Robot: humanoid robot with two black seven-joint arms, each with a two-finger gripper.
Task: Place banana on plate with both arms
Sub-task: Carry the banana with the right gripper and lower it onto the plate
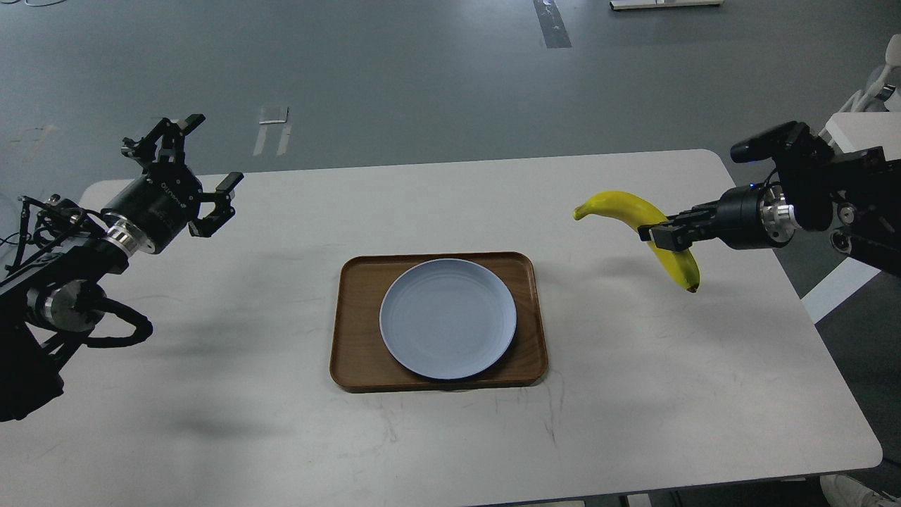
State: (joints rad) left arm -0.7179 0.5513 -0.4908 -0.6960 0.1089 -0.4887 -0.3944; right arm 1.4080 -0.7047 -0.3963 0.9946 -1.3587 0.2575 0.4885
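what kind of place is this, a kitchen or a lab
Most likely a robotics lab or test space, not a kitchen: a bare white table on grey floor with tape marks, and a staged wooden tray holding one plate.

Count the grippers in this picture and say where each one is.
2. The left gripper hangs open above the table's far-left corner; the right gripper, at the right, is shut on the banana, held up off the table.
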